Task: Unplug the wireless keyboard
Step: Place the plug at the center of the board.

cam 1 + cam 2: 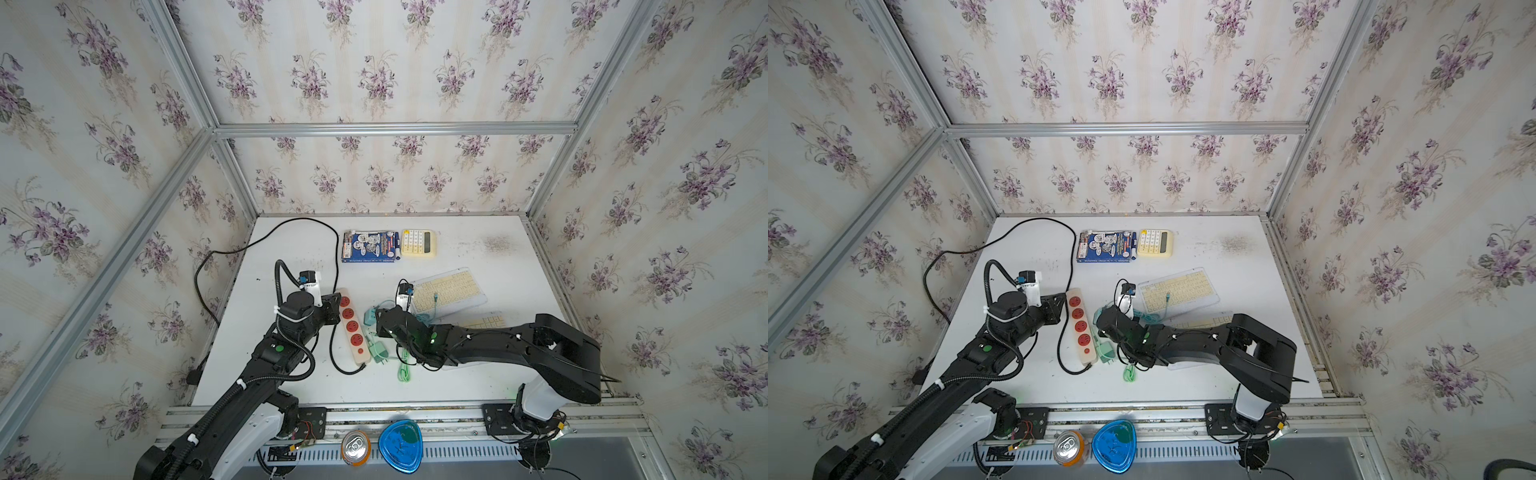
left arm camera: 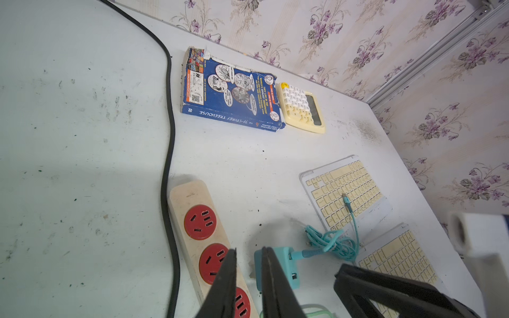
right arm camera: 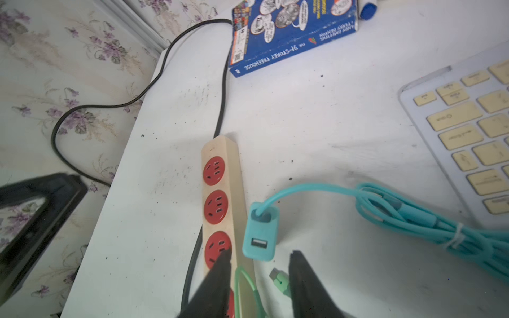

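Note:
A keyboard [image 1: 451, 291] with cream keys lies flat at the right of the table; it shows in both wrist views [image 2: 355, 176] [image 3: 468, 124]. The free end of a teal cable [image 2: 344, 196] rests on its keys. That cable coils back to a teal charger [image 3: 260, 234], which lies on the table beside a beige power strip [image 1: 351, 328], prongs out of the sockets. My left gripper [image 2: 249, 252] hovers over the strip and charger, its jaws a narrow gap apart and empty. My right gripper [image 3: 260, 252] is closing just short of the charger, with a green USB plug [image 3: 278, 278] between its fingers, untouched.
A second cream keyboard [image 1: 488, 321] lies partly under my right arm. A green charger [image 1: 379, 353] and its cable [image 1: 404, 370] sit by the strip's near end. A blue book [image 1: 370, 246] and a calculator [image 1: 419, 242] lie at the back. The strip's black cord [image 1: 291, 224] loops off to the left.

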Robot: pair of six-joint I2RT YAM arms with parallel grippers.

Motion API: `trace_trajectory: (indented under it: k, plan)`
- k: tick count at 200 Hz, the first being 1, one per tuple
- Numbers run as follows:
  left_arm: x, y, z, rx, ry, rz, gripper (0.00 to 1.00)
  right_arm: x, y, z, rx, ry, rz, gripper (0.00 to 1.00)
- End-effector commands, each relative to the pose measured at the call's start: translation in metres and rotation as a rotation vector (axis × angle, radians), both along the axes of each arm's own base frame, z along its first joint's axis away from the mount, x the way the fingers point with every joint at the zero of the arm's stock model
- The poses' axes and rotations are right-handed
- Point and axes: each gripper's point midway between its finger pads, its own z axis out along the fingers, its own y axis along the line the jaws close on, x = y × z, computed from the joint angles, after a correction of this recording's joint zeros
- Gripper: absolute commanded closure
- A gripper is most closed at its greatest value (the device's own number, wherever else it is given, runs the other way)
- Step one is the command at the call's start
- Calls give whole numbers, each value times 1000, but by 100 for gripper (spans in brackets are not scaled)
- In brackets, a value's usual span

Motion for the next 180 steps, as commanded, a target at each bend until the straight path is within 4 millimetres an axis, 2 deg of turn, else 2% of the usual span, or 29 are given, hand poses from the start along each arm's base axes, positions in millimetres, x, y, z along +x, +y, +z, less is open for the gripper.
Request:
trace_trajectory:
  k: [1,10,23,47,84,108,180]
  plan:
    - [0,6,2,10,-20,29,78,-7,1,37,-115,-155,8,81]
    - [0,8,3,12,-25,41,77,-11,9,46,-131,-179,37,83]
    - [0,11,2,16,-31,57,77,-11,18,49,-142,-177,60,87]
    - [-1,18,3,20,-45,90,72,-6,27,42,-190,-170,63,87]
    - [-5,25,9,17,-80,117,71,14,35,3,-188,-63,93,88]
    - [-7,30,11,17,-97,139,70,19,37,-19,-216,-6,102,89]
    - [-11,36,17,13,-129,165,68,32,11,-77,-242,111,35,91]
